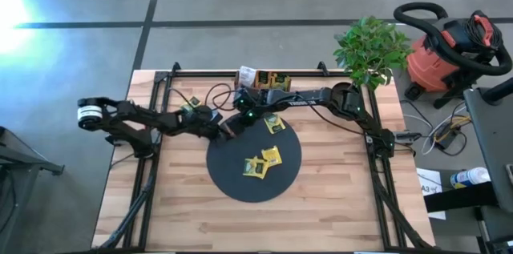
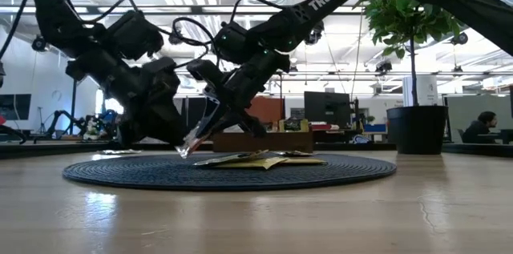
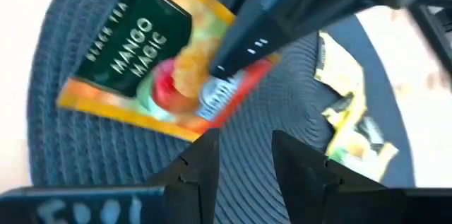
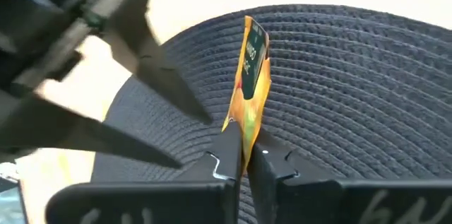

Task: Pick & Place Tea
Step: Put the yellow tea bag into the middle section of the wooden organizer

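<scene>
The right gripper (image 4: pixel 244 164) is at the far left edge of the black mat (image 1: pixel 240 186), and its two fingers are pressed together on an orange packet (image 4: pixel 251 86). In the right wrist view this packet stands on its edge between the finger tips and rises up over the mat. In the left wrist view the same packet (image 3: pixel 148 61) shows its printed face, with a dark green label and fruit pictures, and one dark finger of the right gripper lies across its corner. The left gripper (image 3: pixel 244 164) is just beside the right one, at the same edge of the mat, and its fingers are apart with a gap between them; they hold nothing. In the low view both grippers hang close together over the left part of the mat, and the packet (image 2: pixel 196 134) looks lifted a little, tilted, with its low corner near the mat surface; I cannot tell if it touches. More tea lies flat on the mat: two yellow packets (image 1: pixel 263 163) near the middle, touching or overlapping each other, and one more yellow packet (image 1: pixel 275 123) at the far edge. Behind the mat, at the far side of the table (image 1: pixel 337 206), there is a tray (image 1: pixel 268 80) with more packets. A potted plant (image 1: pixel 370 50) stands at the far right corner of the table.
</scene>
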Robot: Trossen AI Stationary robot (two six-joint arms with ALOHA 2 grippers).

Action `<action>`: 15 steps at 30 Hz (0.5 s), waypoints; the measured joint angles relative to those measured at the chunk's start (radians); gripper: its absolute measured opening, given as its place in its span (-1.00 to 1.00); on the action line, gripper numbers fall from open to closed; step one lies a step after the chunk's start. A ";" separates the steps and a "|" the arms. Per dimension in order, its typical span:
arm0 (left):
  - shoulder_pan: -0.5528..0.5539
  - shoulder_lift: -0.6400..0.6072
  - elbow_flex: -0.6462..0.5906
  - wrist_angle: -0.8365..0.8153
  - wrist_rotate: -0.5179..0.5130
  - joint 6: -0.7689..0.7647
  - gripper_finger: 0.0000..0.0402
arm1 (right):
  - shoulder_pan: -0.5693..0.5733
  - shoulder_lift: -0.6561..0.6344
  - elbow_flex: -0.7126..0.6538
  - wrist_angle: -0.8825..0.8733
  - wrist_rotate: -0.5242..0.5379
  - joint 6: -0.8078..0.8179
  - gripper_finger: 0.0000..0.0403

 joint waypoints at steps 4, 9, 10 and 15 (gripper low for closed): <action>0.002 -0.119 -0.002 -0.065 0.001 -0.026 -0.37 | 0.000 -0.023 0.000 -0.011 0.028 -0.043 -0.94; 0.033 -0.329 -0.006 -0.165 -0.125 -0.063 -0.37 | 0.003 -0.095 0.000 -0.067 0.174 -0.107 -0.94; 0.045 -0.370 -0.006 -0.195 -0.159 -0.079 -0.37 | 0.004 -0.113 0.000 -0.067 0.203 -0.118 -0.94; 0.126 -0.491 -0.008 -0.274 -0.240 -0.164 -0.37 | 0.006 -0.208 0.000 -0.019 0.276 -0.180 -0.95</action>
